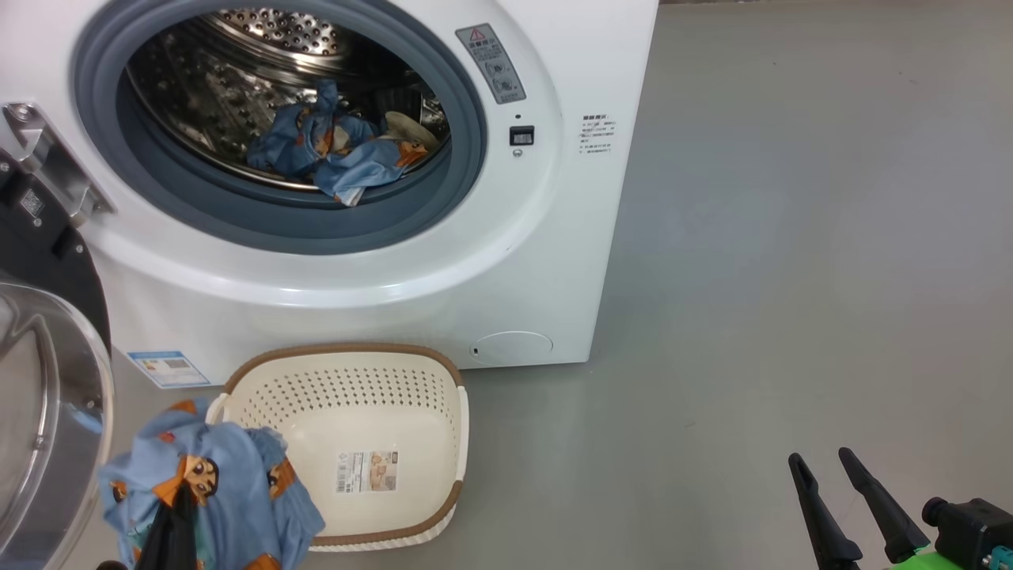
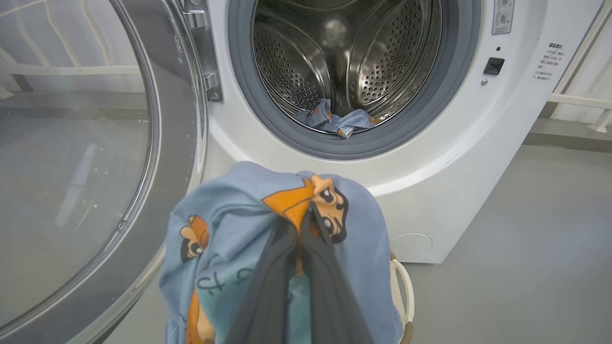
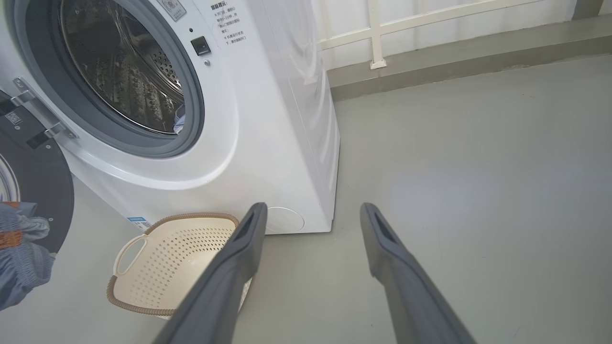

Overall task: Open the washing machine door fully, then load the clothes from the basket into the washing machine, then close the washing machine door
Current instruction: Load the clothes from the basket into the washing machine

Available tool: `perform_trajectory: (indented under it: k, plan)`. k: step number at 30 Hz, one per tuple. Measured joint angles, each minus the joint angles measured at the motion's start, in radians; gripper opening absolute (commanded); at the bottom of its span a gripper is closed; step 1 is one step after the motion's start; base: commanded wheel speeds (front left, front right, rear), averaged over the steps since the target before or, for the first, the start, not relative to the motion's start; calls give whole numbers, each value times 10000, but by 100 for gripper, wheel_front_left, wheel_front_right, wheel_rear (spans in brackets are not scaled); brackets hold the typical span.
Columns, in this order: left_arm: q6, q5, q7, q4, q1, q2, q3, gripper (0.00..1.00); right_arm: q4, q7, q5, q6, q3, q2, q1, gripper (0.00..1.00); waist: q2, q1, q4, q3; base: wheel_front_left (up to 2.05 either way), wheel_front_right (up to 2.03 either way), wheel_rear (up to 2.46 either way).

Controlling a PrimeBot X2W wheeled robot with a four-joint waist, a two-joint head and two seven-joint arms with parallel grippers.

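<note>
The left gripper (image 1: pixel 184 487) is clamped on a bundle of clothes (image 1: pixel 229 475), held over the near left rim of the basket (image 1: pixel 372 352). Further garments (image 1: pixel 332 150) are lying inside the washing machine (image 1: pixel 554 237). The washing machine door (image 1: pixel 47 396) is swung open at the left. The right gripper (image 1: pixel 819 457) is spread wide and empty at the near right.

Black washing machine door (image 1: pixel 47 412) standing wide open; blue bear-print clothes (image 1: pixel 332 150) lying inside washing machine (image 1: pixel 554 261); another bundle (image 1: pixel 237 475) hanging near floor-standing basket (image 1: pixel 348 388).
</note>
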Motion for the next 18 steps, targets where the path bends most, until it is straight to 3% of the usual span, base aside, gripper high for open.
perform_trajectory:
  k: [9,18]
  plan:
    - [0,-186,0,-171,-320,-67,-205,0,-88,0,-2,0,2,63,-32,100,1,0,-86,296,0,0,0]
    - [-2,-437,-2,226,-3000,-6,-502,0,-182,0,-2,0,42,265,-590,100,0,0,-317,1094,0,0,0]
